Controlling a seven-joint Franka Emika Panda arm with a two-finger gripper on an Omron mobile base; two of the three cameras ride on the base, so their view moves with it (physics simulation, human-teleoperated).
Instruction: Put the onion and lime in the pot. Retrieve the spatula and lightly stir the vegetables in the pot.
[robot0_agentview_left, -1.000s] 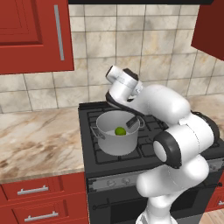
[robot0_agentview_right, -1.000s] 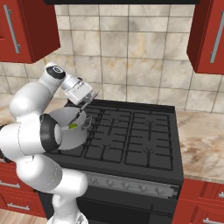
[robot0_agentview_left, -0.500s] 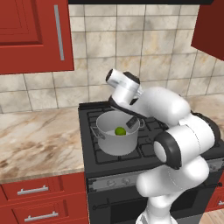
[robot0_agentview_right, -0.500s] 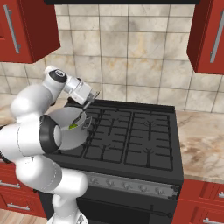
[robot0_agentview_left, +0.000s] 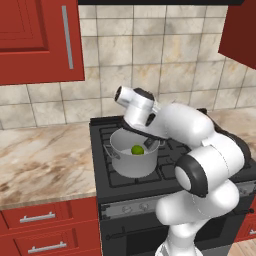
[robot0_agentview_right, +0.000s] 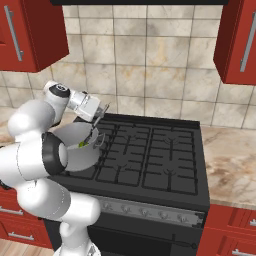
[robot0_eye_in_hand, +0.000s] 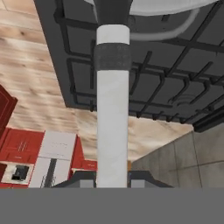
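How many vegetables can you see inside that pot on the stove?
1: the lime lies on the floor of the pot, near its middle. The arm covers part of the pot, so an onion may be hidden.

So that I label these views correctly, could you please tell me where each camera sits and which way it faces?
Left base view: behind-left, facing the black stove; white arm at right, over the grey steel pot holding the green lime.
Right base view: behind-right; arm at left, same pot and stove.
Hand view: on the hand, looking along the silver-grey spatula handle in the gripper towards the stove grates.
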